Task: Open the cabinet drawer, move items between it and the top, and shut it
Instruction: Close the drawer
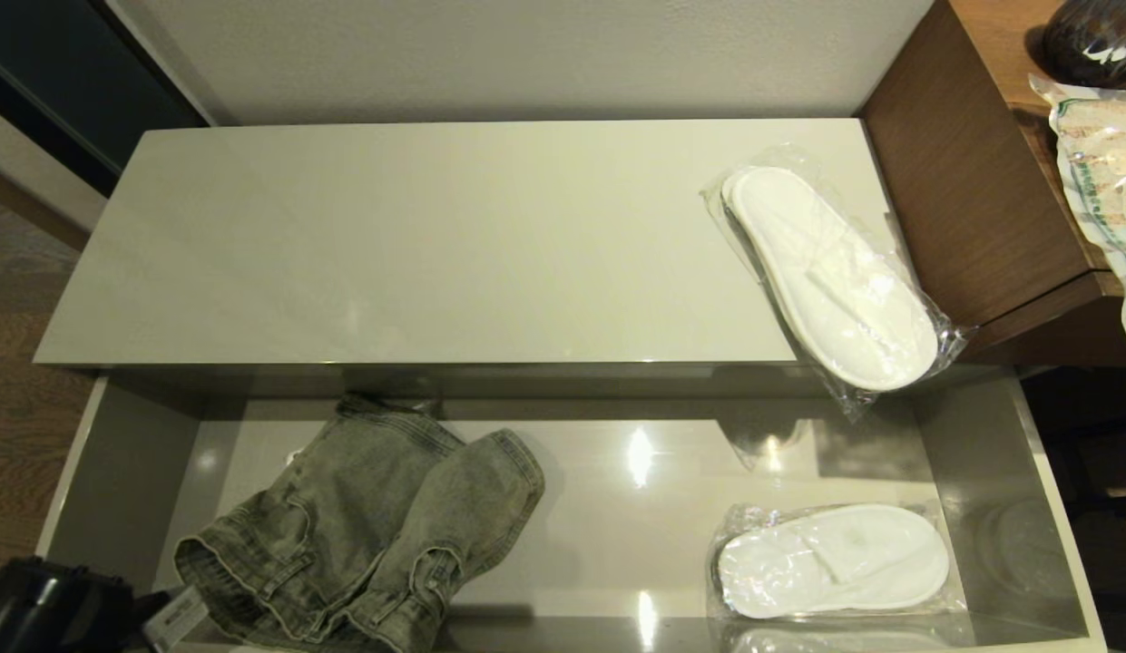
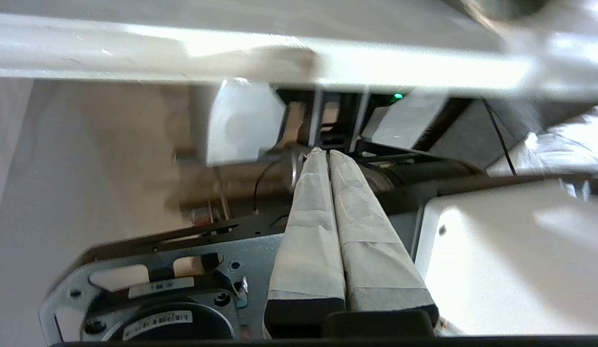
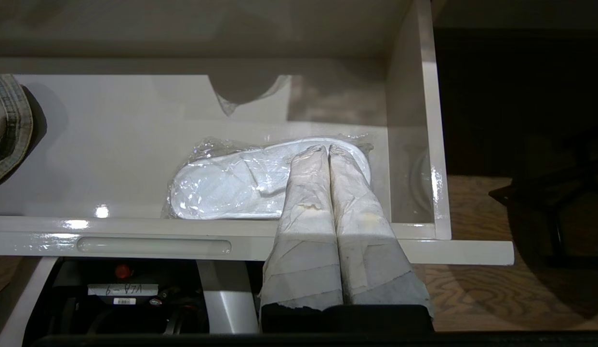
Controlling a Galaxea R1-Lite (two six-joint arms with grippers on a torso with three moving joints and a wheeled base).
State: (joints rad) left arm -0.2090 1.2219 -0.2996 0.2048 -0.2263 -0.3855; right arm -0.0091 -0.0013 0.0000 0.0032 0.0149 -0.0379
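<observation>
Now, as things lie:
Drawer [image 1: 118, 472]: pulled fully out below the cabinet top, pale grey inside.
Top [image 1: 417, 245]: glossy cream panel; one wrapped pair of slippers [image 1: 830, 277] lies at its right end, its toe end hanging over the front edge above the drawer.
Jeans [image 1: 372, 535]: crumpled grey-green denim in the drawer's left part.
Second slippers [image 1: 830, 562]: wrapped in clear plastic, flat on the drawer floor at the right.
Left gripper [image 2: 327, 154]: fingers pressed together, holding nothing, under the drawer's edge by the robot's base.
Right gripper [image 3: 326, 149]: fingers together, empty, just outside the drawer front, pointing at the second slippers.
Desk [image 1: 971, 181]: brown wood, right of the cabinet, carrying a green-printed bag [image 1: 1102, 172].
</observation>
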